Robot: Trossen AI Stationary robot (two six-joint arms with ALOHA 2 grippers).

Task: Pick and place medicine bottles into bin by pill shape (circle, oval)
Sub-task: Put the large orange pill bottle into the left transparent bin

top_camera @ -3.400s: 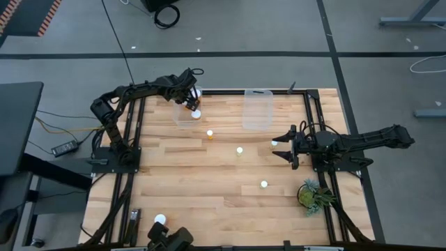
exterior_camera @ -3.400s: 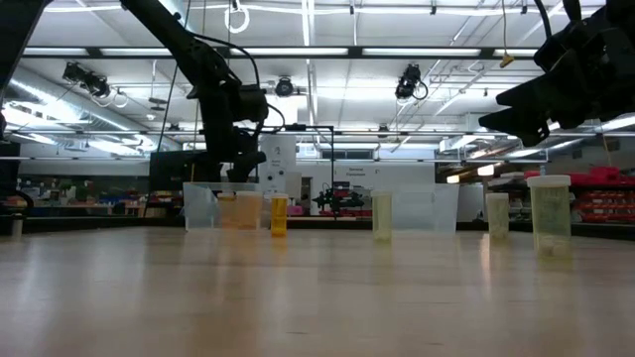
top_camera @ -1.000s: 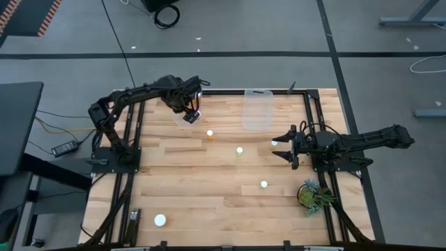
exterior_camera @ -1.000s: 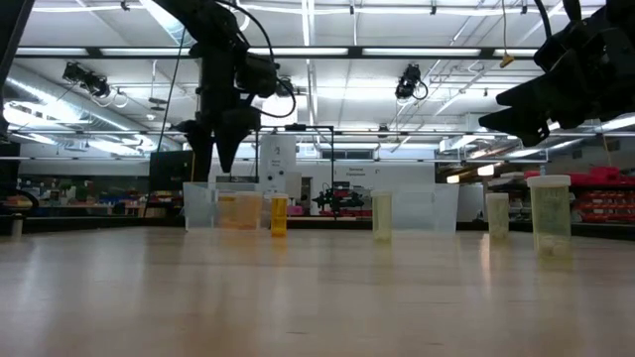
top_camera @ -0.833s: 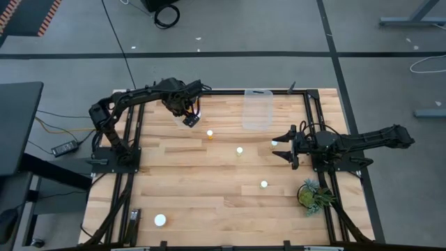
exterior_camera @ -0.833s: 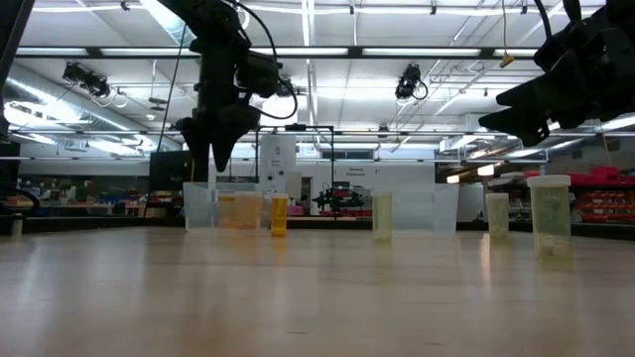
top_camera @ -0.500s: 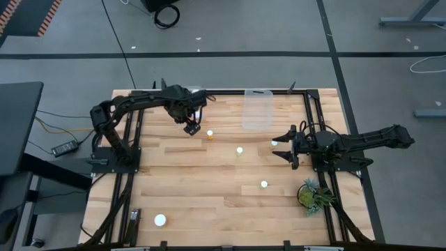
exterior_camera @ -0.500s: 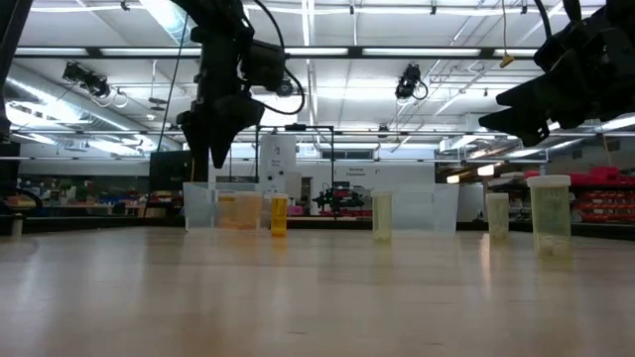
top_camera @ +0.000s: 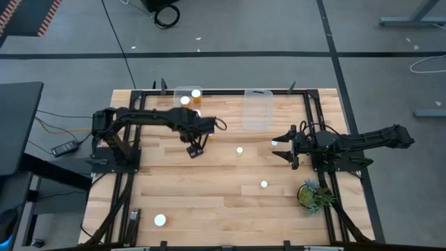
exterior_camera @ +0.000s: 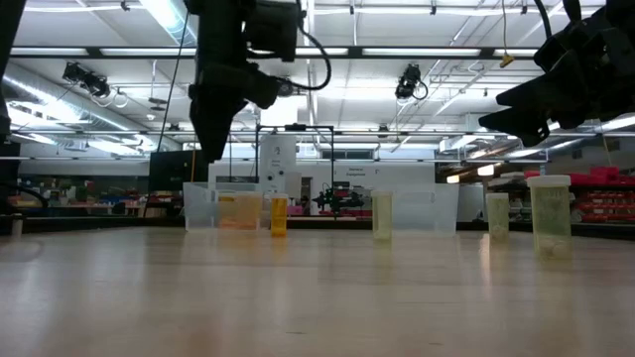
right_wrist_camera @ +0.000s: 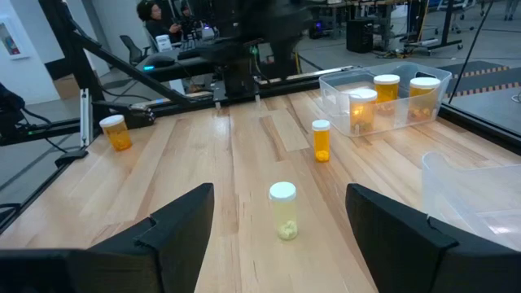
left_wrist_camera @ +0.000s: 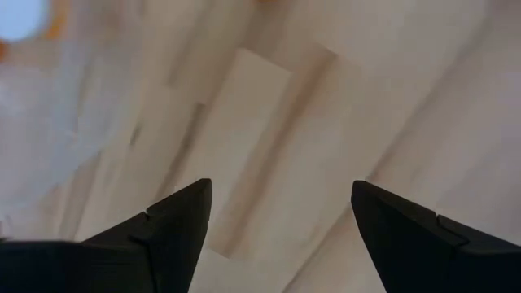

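Observation:
Small amber bottles with white caps stand on the wooden table. One (top_camera: 239,150) is in the middle, one (top_camera: 274,143) is just before my right gripper, one (top_camera: 264,185) is nearer, and one (top_camera: 160,220) is at the near left. A deeper orange bottle (exterior_camera: 279,214) also shows in the right wrist view (right_wrist_camera: 322,140); my left arm partly hides it in the high view. A clear bin (top_camera: 187,97) at the far left holds several bottles. My left gripper (top_camera: 194,149) hangs open and empty above bare table (left_wrist_camera: 282,185). My right gripper (top_camera: 284,146) is open and empty at the right.
A second clear bin (top_camera: 257,110) stands at the far edge, right of the first. A small green potted plant (top_camera: 311,195) sits at the near right by the right arm's base. Black frame rails (top_camera: 125,174) run along the table's left and right sides.
My left gripper has left the place above the far-left bin. It has gone toward the table's near edge, and now hangs over bare wood by the orange bottle. The bottles on the table stand as before.

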